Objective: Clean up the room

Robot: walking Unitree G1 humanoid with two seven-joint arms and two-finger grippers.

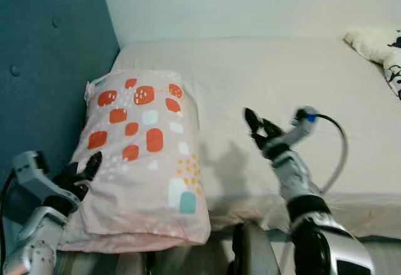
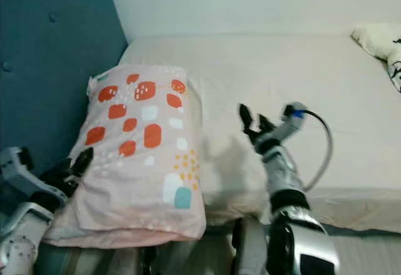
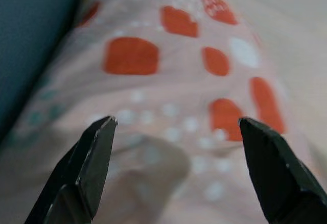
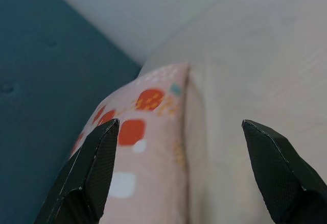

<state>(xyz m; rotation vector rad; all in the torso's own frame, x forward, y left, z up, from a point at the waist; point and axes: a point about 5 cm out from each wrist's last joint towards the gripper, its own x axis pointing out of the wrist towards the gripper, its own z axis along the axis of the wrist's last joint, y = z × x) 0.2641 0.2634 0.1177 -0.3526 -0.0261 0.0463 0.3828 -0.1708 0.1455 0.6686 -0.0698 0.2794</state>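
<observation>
A bed with a plain cream fitted sheet (image 1: 276, 81) runs up to a dark teal padded headboard (image 1: 44, 56) and a pale wall. In the left eye view, a soft pale-pink pillow printed with orange, white and teal blotches (image 1: 144, 156) lies at the head end against the headboard, its near end hanging slightly over the mattress edge. The left gripper (image 1: 83, 171) sits at the pillow's near left edge, touching or just beside the fabric. The right gripper (image 1: 259, 124) hovers above bare sheet, apart from the pillow's right side. A crumpled cream blanket with dark markings (image 1: 379, 46) lies at the far right.

The right eye view gives the same layout.

In the left wrist view the two black fingers (image 3: 92, 157) stand spread wide with nothing between them, the pillow's orange patches close ahead.

In the right wrist view the fingers (image 4: 97, 157) are likewise wide apart and empty, looking along the pillow's long side where it meets the sheet.

The pillow looks light, plump and yielding; it would sag if lifted by one corner, and the cotton cover may slide over the filling. Pinching a good fold at each side edge, both arms together, seems the surest hold.
</observation>
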